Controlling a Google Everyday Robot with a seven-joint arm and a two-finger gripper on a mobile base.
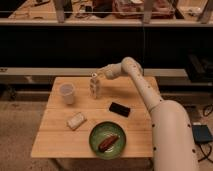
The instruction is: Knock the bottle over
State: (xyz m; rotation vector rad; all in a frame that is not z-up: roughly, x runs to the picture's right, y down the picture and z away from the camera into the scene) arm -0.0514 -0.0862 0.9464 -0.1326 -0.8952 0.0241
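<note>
The bottle (94, 87) is small, slim and whitish, and stands upright on the far middle of the wooden table (135, 135). My gripper (98, 75) is at the end of the white arm that reaches in from the right. It sits just right of the bottle's cap, touching or almost touching its top.
A white cup (67, 93) stands left of the bottle. A black flat object (120, 108) lies right of centre. A pale rectangular block (76, 120) lies at the front left. A green plate (92, 141) with a sausage sits at the front. Dark shelving runs behind the table.
</note>
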